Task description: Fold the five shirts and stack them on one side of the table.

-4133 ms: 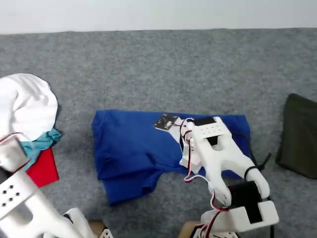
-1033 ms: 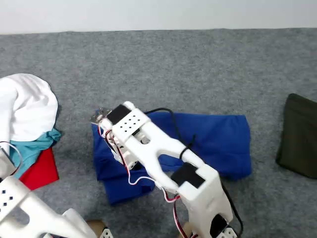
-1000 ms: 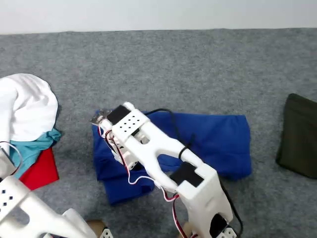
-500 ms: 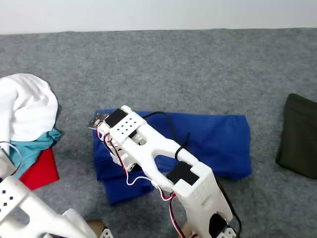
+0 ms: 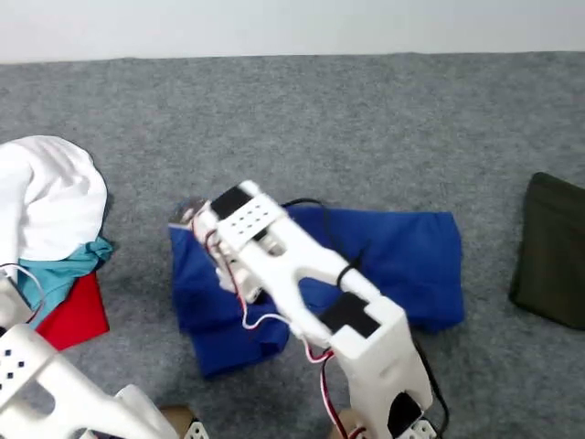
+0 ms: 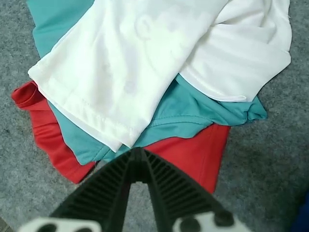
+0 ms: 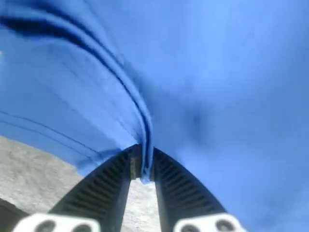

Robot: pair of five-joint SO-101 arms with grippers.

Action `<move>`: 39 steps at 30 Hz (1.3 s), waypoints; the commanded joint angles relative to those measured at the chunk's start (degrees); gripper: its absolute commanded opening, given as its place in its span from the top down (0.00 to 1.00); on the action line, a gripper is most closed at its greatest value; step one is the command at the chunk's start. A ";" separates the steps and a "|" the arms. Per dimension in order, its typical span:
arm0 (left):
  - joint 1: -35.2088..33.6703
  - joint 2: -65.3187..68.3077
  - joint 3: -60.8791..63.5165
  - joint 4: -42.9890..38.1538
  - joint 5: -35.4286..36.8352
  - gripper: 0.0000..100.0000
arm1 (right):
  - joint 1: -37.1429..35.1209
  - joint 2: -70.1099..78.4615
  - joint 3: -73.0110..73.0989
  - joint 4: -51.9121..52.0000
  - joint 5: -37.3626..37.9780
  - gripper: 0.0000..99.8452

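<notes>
Nipped shut on blue shirt (image 5: pixel 402 256) at its 9 o'clock end (right gripper (image 7: pixel 142 166)), length running toward 3 o'clock.

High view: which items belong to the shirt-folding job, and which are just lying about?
Job:
- blue shirt, pinched by the right gripper
- white shirt, teal shirt and red shirt, piled by the left gripper
- dark green shirt, folded at the table's edge

Not part of it:
- grey table cover
- white wall behind
</notes>
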 commanded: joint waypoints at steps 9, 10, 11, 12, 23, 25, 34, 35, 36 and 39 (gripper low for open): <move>-0.09 -0.97 -0.40 -3.16 -0.44 1.00 | 10.33 -5.93 -4.57 -2.95 4.13 0.99; -0.09 -0.97 -0.40 -3.16 -0.44 1.00 | 11.12 -5.85 -4.57 -3.82 4.13 0.99; -0.09 -0.97 -0.40 -3.16 -0.44 1.00 | 12.00 -5.49 -4.48 -4.62 4.22 0.99; -0.09 -0.97 -0.40 -3.16 -0.44 1.00 | 12.70 -4.79 -4.48 -5.23 4.22 0.99; -0.09 -0.97 -0.31 -3.16 -0.44 1.00 | 13.67 4.18 -4.75 -8.92 5.54 0.99; -0.18 -0.97 -0.31 -3.16 -0.44 1.00 | 14.02 4.88 -4.75 -8.92 5.54 0.99; -0.09 -0.97 -0.31 -2.99 -0.44 1.00 | 15.69 6.02 -4.48 -5.58 5.45 0.99; -0.09 -0.97 -0.31 -2.99 -0.44 1.00 | 15.78 5.93 -4.48 -5.41 5.45 0.99; -0.09 -0.97 -0.31 -3.08 -0.44 1.00 | 15.87 5.93 -4.48 -5.23 5.45 0.99; -0.09 -0.97 -0.31 -3.08 -0.44 1.00 | 16.22 5.85 -4.75 -4.70 4.31 0.99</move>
